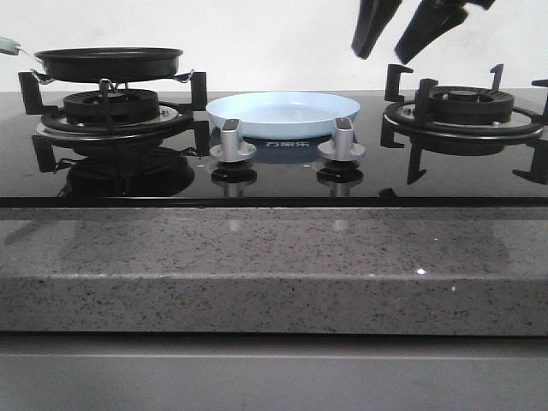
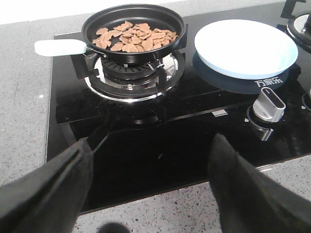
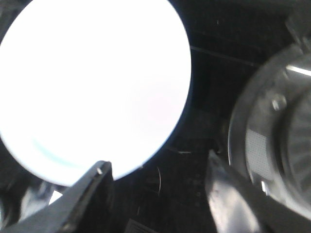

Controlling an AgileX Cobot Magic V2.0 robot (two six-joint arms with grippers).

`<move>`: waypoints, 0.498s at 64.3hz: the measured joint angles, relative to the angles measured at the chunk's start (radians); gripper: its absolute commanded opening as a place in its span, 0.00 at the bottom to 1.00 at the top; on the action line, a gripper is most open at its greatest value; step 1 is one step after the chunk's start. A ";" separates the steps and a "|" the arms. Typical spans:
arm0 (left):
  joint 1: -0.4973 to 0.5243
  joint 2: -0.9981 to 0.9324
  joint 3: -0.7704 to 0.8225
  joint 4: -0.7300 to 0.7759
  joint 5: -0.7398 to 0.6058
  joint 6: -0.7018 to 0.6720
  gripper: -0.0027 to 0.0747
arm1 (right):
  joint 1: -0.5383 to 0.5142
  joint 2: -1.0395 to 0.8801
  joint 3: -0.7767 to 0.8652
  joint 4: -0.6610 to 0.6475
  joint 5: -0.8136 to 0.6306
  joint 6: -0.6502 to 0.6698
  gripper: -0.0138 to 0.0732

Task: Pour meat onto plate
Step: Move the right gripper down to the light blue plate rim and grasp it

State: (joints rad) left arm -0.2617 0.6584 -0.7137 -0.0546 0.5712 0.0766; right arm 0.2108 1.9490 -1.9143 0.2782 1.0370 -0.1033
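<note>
The meat (image 2: 136, 37), a heap of small reddish-brown pieces, lies in a black frying pan (image 2: 92, 26) with a pale handle (image 2: 59, 46) on the left burner. The same pan (image 1: 109, 62) shows side-on in the front view. The pale-blue plate (image 1: 282, 114) sits empty between the burners; it also shows as plate (image 2: 245, 47) and, washed out white, as plate (image 3: 92, 87). My left gripper (image 2: 150, 155) hangs open over the hob's near edge, well short of the pan. My right gripper (image 1: 387, 47) hovers open above the hob, between plate and right burner.
Two silver knobs (image 1: 233, 141) (image 1: 341, 141) stand in front of the plate. The right burner (image 1: 462, 107) with black pan supports lies under and beside my right gripper. A speckled grey stone counter (image 1: 257, 265) runs along the front of the black glass hob.
</note>
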 measured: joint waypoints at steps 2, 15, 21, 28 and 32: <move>0.000 0.000 0.000 0.000 0.000 0.000 0.67 | 0.000 0.025 -0.021 0.001 0.003 -0.005 0.58; 0.000 0.000 0.000 0.000 0.000 0.000 0.67 | 0.000 0.154 -0.148 0.008 0.032 -0.011 0.56; 0.000 0.000 0.000 0.000 0.000 0.000 0.67 | 0.000 0.201 -0.200 0.009 0.048 -0.011 0.56; 0.000 0.000 0.000 0.000 0.000 0.000 0.67 | 0.000 0.247 -0.246 0.010 0.053 -0.011 0.56; 0.000 0.000 0.000 0.000 0.000 0.000 0.67 | 0.000 0.269 -0.264 0.012 0.054 -0.014 0.56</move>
State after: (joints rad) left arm -0.2617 0.6584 -0.7137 -0.0546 0.5712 0.0766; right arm 0.2108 2.2176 -2.1780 0.2904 1.0913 -0.1168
